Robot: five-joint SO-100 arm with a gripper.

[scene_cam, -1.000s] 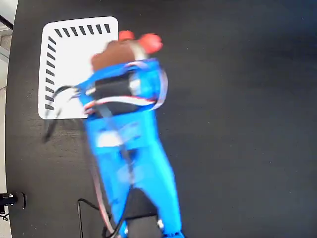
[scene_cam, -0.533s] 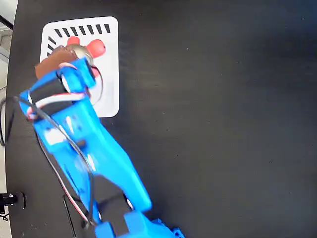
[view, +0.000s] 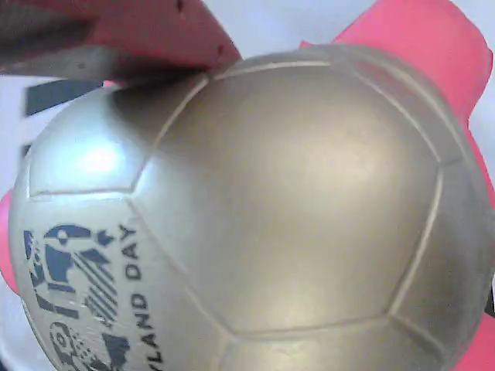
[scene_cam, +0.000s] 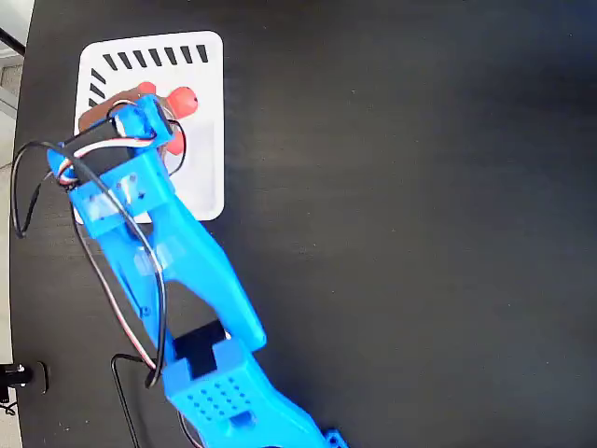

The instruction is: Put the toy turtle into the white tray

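turtle (scene_cam: 177,101): red parts showing over the tray (scene_cam: 201,177), upper half, in the fixed view; the arm (scene_cam: 159,252) hides most of it. wrist view filled by its silver-gold shell (view: 263,216), printed lettering at lower left, red flipper (view: 418,46) at upper right. gripper (scene_cam: 149,126): over the turtle; jaw state cannot be told. table (scene_cam: 420,233): black.

black table (scene_cam: 420,233), white tray (scene_cam: 205,177) at top left

Silver-gold shell of the toy turtle (view: 294,209) filling the wrist view, red flippers, possibly white tray (view: 263,23) behind
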